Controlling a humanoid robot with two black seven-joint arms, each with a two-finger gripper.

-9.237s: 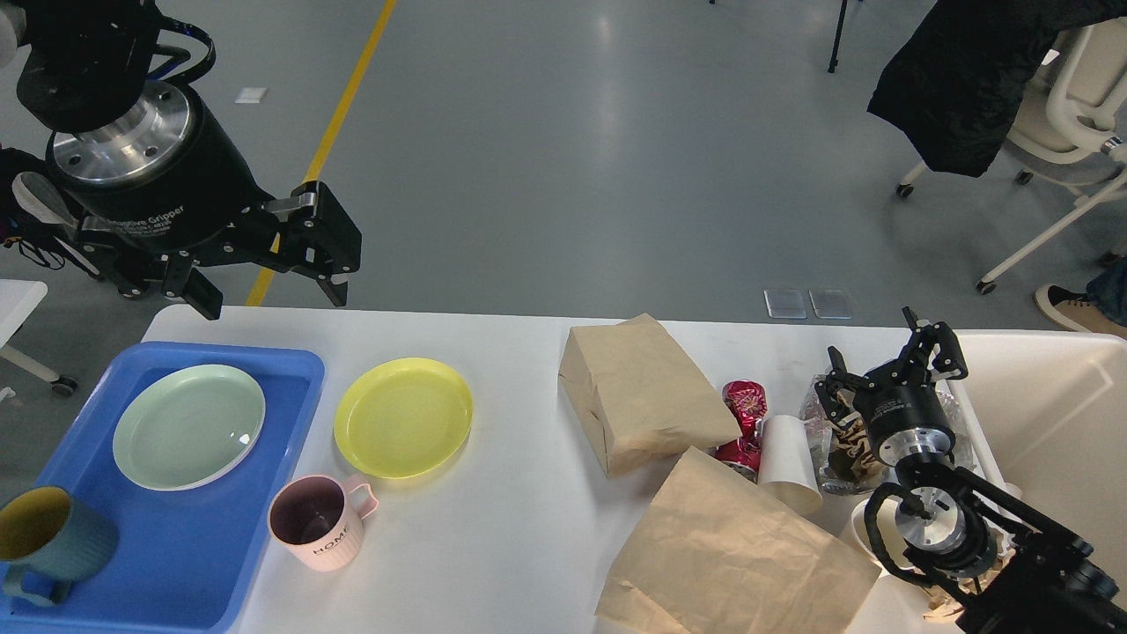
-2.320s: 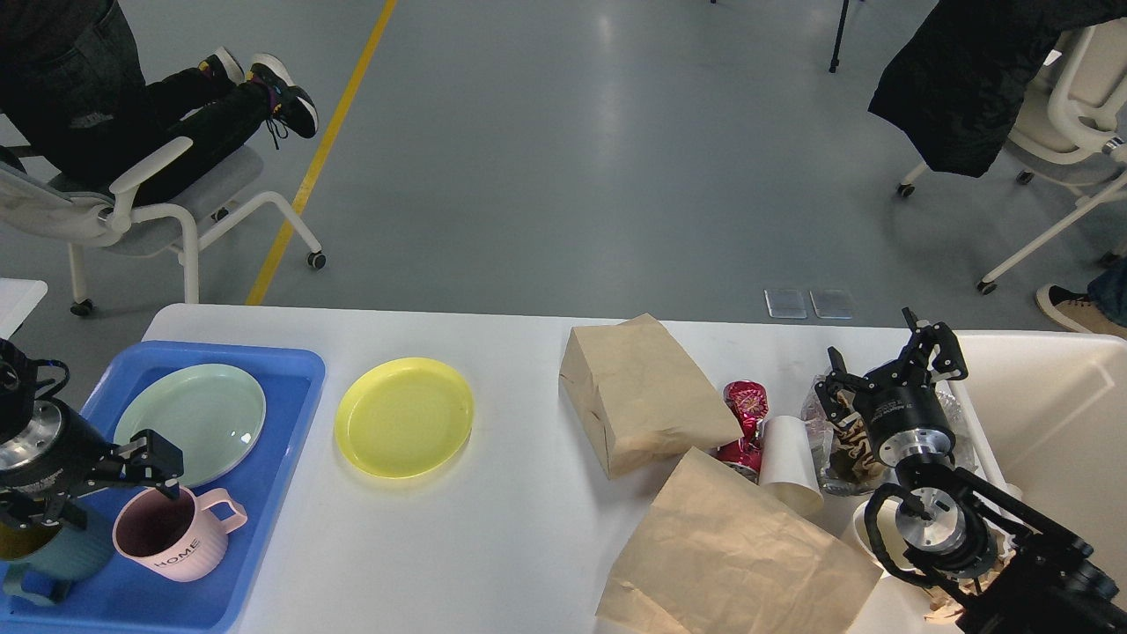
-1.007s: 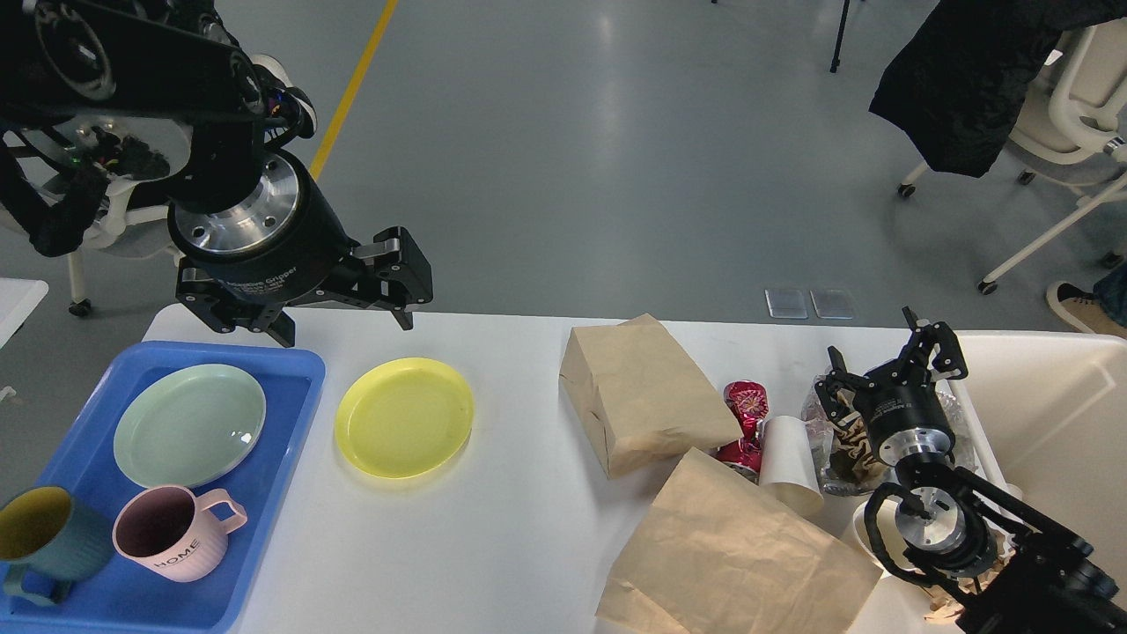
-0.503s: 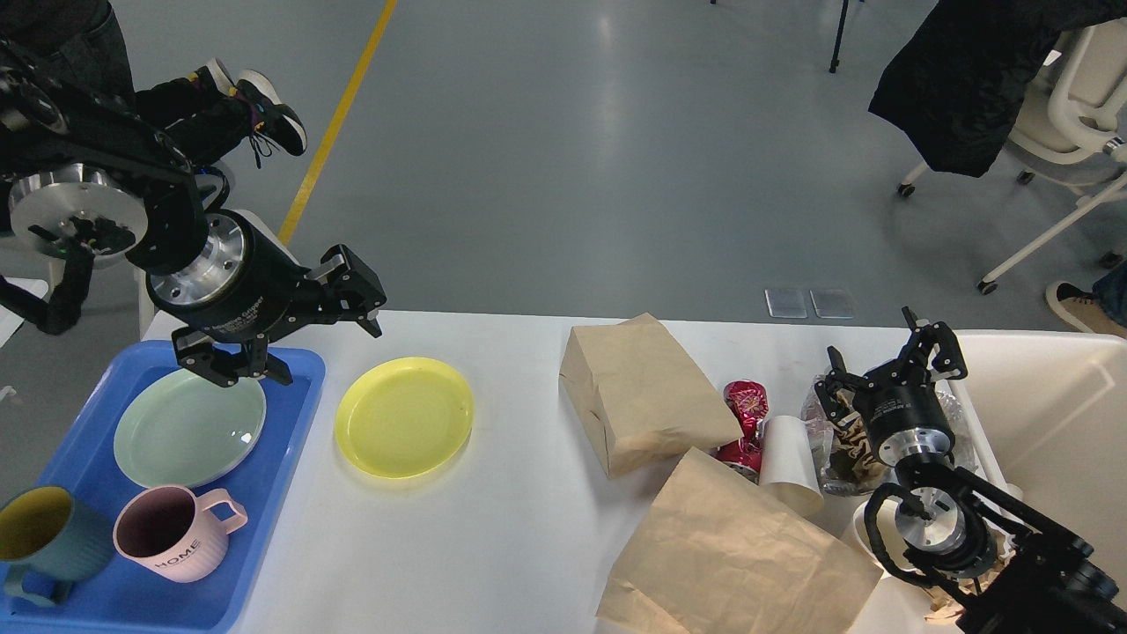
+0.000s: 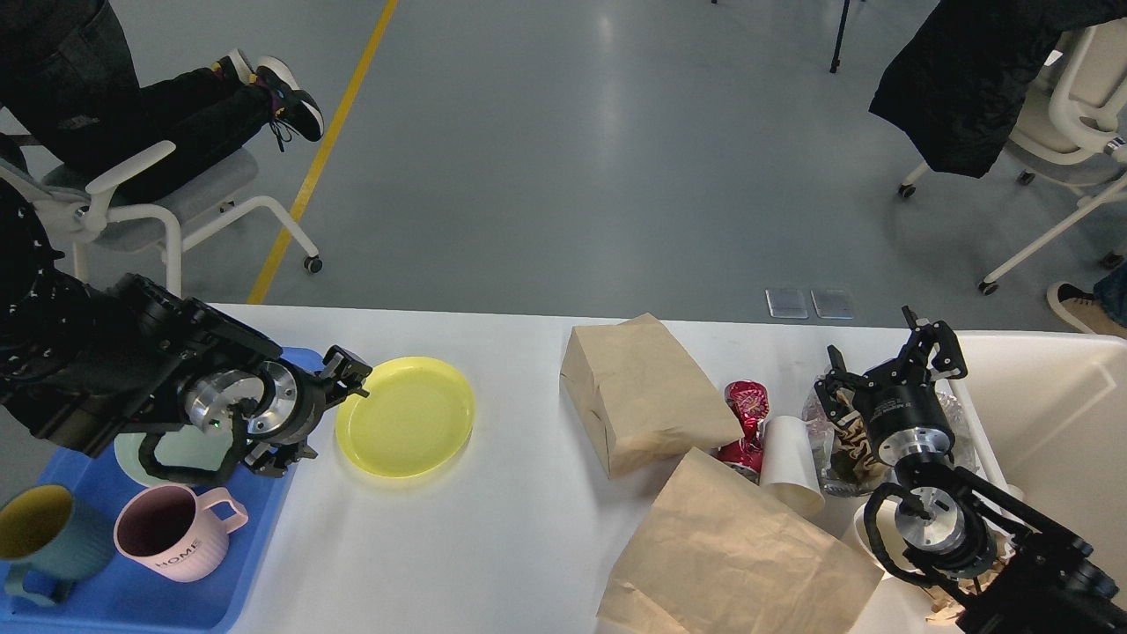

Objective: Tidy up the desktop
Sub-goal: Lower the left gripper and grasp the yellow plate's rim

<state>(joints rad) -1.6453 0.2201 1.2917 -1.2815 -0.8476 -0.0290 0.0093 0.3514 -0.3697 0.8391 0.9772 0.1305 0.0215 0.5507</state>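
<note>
The white tabletop spans the view. The left end effector sits near the yellow plate's left rim, fingers spread apart — whether they touch it I cannot tell. The right end effector is spread wide over a clear crumpled wrapper, beside the cream bin.

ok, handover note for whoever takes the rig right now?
Left gripper: open, near the yellow plate's left rim, nothing held.
Right gripper: open over the clear bag, nothing held.
Done: pink mug, teal mug and green plate in the blue tray.
Left: yellow plate on the desktop; two paper bags, red wrapper, white cup and clear bag outside the bin.
</note>
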